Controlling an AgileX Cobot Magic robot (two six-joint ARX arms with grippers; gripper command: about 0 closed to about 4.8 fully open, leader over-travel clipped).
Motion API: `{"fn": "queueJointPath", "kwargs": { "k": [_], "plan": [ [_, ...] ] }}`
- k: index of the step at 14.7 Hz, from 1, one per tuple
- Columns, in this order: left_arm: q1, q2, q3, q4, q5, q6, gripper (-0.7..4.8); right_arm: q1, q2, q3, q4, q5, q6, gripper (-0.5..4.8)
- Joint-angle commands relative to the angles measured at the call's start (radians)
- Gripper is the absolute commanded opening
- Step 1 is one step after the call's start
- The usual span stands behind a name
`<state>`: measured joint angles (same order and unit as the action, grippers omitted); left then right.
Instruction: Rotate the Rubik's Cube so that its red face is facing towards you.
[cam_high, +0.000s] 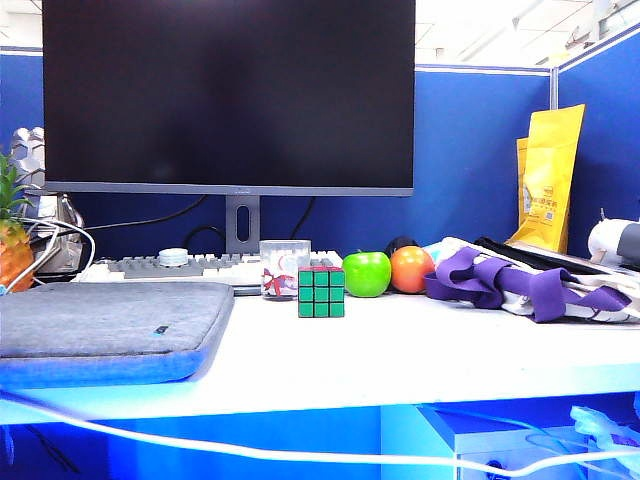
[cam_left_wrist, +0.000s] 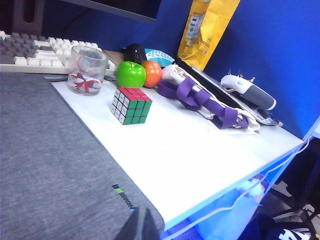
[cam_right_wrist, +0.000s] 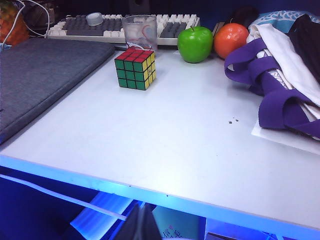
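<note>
The left pincer shows only as a dark tip at the low edge of its wrist view, its fingers together on nothing, back over the near corner of the grey padded sleeve and well apart from the cube. The right pincer is likewise a dark tip at the foot of its wrist view, fingers together and empty, hanging out beyond the front edge of the bench. Neither pincer appears in the exterior view. Outward from them, in the exterior view the Rubik's Cube stands flat on the white bench near the middle, its green side toward the camera and the red face on top; the right wrist view adds a yellow side and the left wrist view a white side. At about 11 o'clock from the cube, just beside it, stands a clear glass cup with a red ribbon print. At about 2 o'clock sits the green apple, with an orange touching it on the far side. Purple straps lie over a heap of white cloth at 3 o'clock. A keyboard runs behind the cup, under a dark monitor, and a yellow pouch leans against the blue partition at the far right.
</note>
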<state>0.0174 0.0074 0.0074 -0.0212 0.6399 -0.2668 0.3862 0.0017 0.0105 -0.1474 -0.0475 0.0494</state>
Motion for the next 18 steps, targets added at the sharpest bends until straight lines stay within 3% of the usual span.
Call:
{"fn": "queueJointPath", "kwargs": {
  "k": [1, 3, 5, 8, 9, 12, 13, 16, 18],
  "plan": [
    [0.0, -0.001, 0.003, 0.002, -0.063, -0.055, -0.02, 0.002, 0.0, -0.009, 0.018, -0.007, 0.004, -0.06],
    [0.0, -0.001, 0.003, 0.008, -0.142, -0.123, -0.02, 0.002, 0.0, -0.009, 0.023, -0.007, 0.004, -0.05],
    [-0.001, -0.001, 0.004, 0.016, -0.14, -0.153, -0.02, 0.002, 0.0, -0.009, 0.018, -0.007, 0.034, -0.06],
    [-0.001, 0.0, 0.016, 0.026, -0.128, -0.143, -0.03, 0.002, 0.0, -0.009, 0.037, -0.063, 0.063, -0.06],
    [-0.001, 0.0, 0.03, 0.025, -0.161, -0.1, -0.03, 0.007, 0.0, -0.009, 0.042, -0.104, 0.073, -0.06],
    [-0.001, 0.026, 0.107, -0.024, -0.219, -0.099, -0.03, 0.006, 0.0, -0.009, 0.128, -0.112, 0.113, -0.06],
    [-0.001, 0.118, 0.2, -0.06, -0.236, -0.074, -0.03, 0.006, 0.0, -0.001, 0.214, -0.112, 0.135, -0.06],
    [-0.001, 0.342, 0.372, -0.06, -0.224, 0.012, -0.03, 0.006, 0.019, 0.032, 0.195, -0.111, 0.139, -0.06],
    [-0.002, 0.577, 0.535, -0.06, -0.134, 0.072, -0.03, 0.006, 0.085, 0.076, 0.219, -0.099, 0.137, -0.06]
  ]
}}
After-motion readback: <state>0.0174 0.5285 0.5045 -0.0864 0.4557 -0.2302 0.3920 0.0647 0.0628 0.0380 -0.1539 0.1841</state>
